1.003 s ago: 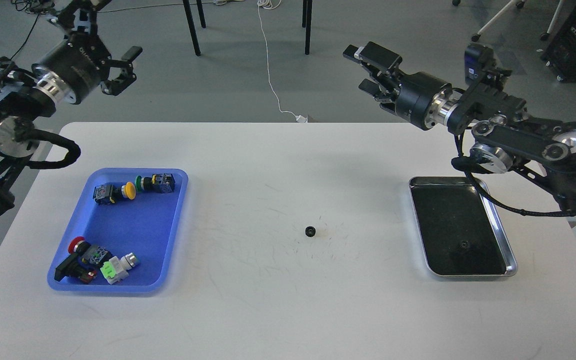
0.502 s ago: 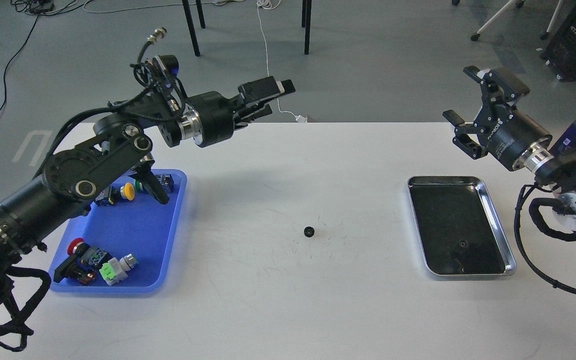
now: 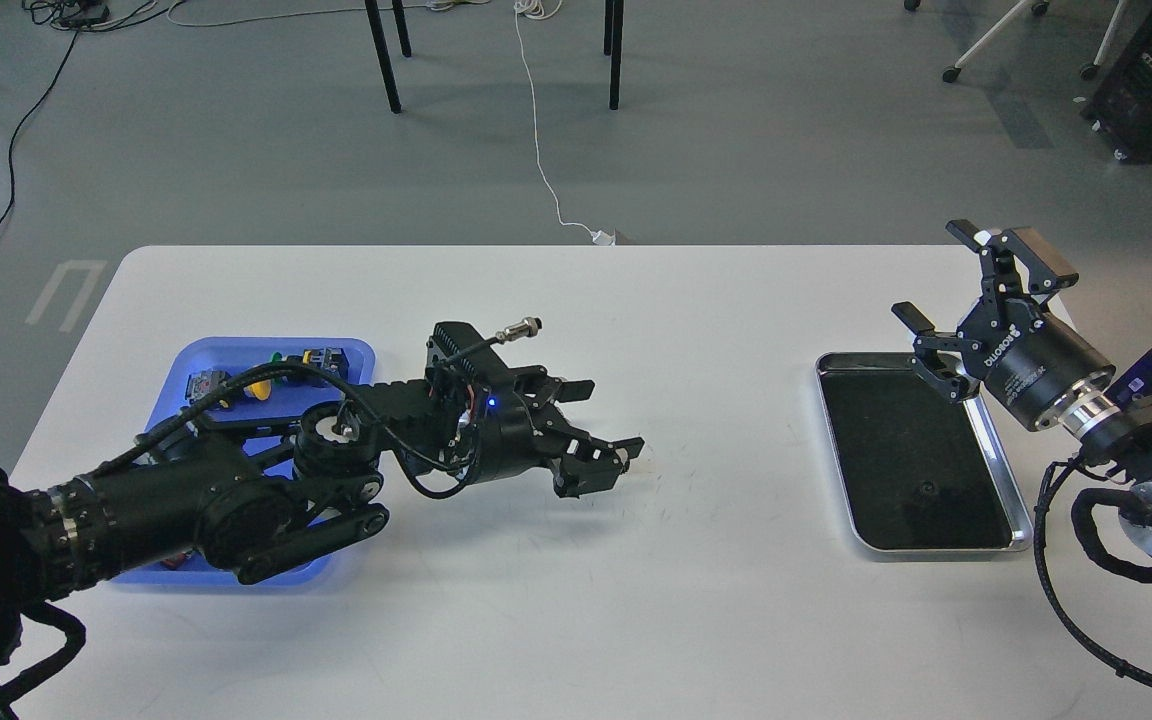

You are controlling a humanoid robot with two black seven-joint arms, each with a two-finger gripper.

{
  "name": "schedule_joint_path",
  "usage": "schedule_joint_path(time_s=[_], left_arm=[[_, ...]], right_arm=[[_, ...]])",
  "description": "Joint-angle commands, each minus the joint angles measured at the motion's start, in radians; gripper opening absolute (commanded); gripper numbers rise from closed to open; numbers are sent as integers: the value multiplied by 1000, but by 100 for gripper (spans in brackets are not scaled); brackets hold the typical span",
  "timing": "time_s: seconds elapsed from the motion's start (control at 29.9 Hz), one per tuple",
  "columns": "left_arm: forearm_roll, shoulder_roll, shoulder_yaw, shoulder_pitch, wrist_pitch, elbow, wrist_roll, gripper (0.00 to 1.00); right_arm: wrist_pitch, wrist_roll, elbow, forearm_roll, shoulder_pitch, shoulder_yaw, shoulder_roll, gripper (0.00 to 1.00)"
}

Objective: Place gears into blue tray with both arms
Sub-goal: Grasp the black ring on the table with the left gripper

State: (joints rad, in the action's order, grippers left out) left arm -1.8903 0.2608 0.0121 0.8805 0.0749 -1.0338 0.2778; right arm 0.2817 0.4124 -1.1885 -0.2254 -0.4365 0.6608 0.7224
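Note:
My left arm stretches low across the table from the left. Its gripper (image 3: 616,415) is open at the table's centre, and its fingers cover the spot where one gear lay; that gear is hidden. The other gear (image 3: 927,488) shows as a tiny dark ring on the black floor of the silver tray (image 3: 998,455). The blue tray (image 3: 348,352) sits at the left, mostly covered by my left arm. My right gripper (image 3: 936,275) hangs open and empty above the silver tray's far right corner.
Coloured push-button switches (image 3: 321,358) lie at the far end of the blue tray, with others hidden under my arm. Chair legs and a white cable are on the floor beyond the table's far edge.
My left arm swung down and forward, and its gripper now rests over the centre gear. My right gripper moved lower and slightly right, staying open.

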Motion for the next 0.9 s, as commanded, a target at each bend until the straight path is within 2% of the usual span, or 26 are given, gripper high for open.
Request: schedule_joint_path(time_s=[0.0,0.27,0.4,0.5,0.7,0.87], left_arm=[[-113,-51,-18,-8,25,37,-2,91],[-119,-127,-20,-3,25,136,-3,85],[-119,-140,-75,3,26,182,-3,63],[-118,-140,-92,-5,32,184,-3,52],[-118,-143,-93,-15,54,218,-3,45],[-116,-141,-93,-14,56,228,-3,30]], right_arm=[[-2,5,0,0,10,5,-4,99],[-1,5,-13,0,85,11,8,99],[1,14,-14,0,96,13,28,99],[1,19,-14,0,96,13,28,99],[1,19,-14,0,96,20,20,99],[1,19,-14,-2,94,20,17,99]])
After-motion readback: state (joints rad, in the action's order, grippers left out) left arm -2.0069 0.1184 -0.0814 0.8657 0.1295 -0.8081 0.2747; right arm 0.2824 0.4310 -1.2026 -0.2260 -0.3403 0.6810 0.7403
